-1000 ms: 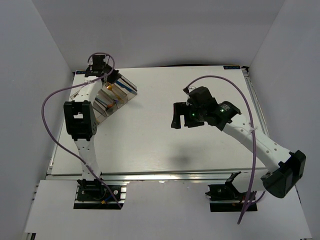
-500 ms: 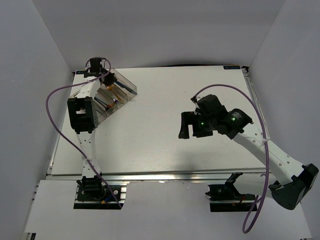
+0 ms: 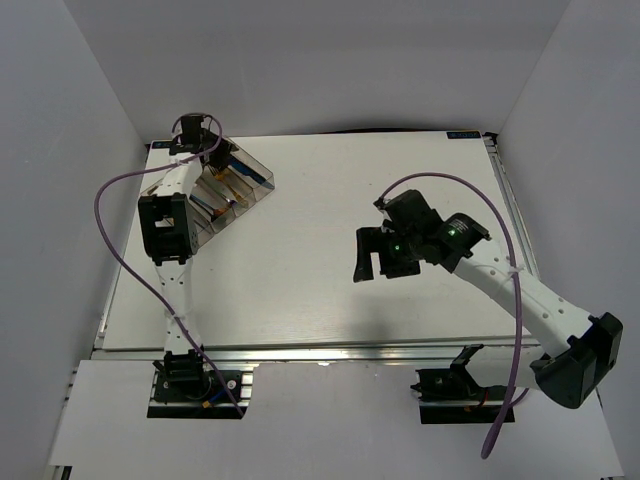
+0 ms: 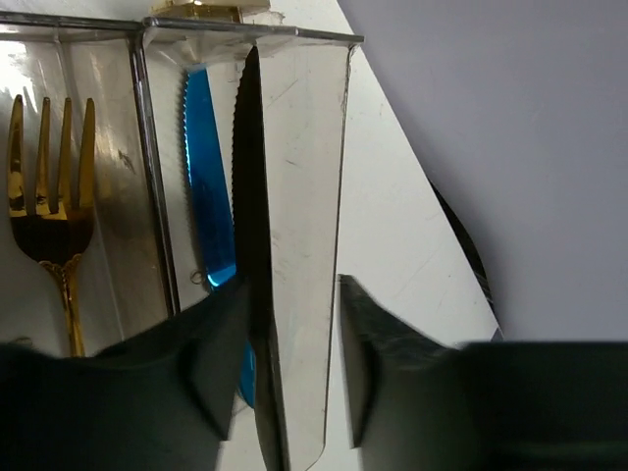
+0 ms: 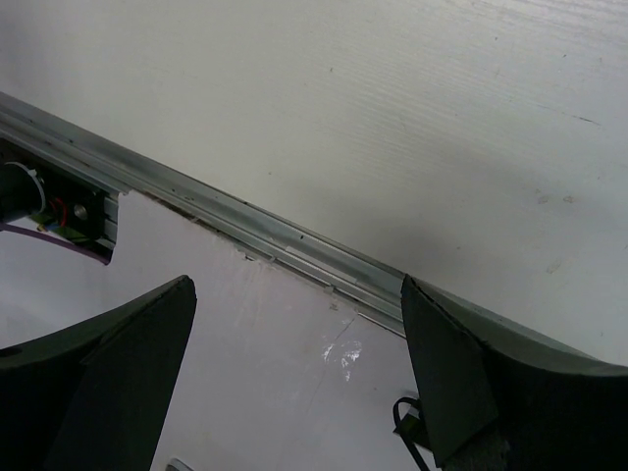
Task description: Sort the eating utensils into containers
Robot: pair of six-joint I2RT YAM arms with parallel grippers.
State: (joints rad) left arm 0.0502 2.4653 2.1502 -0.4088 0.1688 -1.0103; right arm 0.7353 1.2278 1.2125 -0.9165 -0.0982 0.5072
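The clear organiser tray stands at the table's far left, and my left gripper hovers over its far end. In the left wrist view, my left gripper is open in the tray's outermost compartment. A black knife lies on edge against its left finger, and the right finger stands apart from it. A blue knife lies beside the black one, and a gold fork lies one compartment over. My right gripper hangs open and empty over the table's middle right.
A tan label sits on the tray's end wall. The right wrist view looks at the table's near edge with its aluminium rail. Purple cables loop above both arms. White walls close in the table on the sides and the back.
My left jaws have parted and let go of the black knife in the tray. The right arm drifted right and nearer, then slightly back left, staying open.
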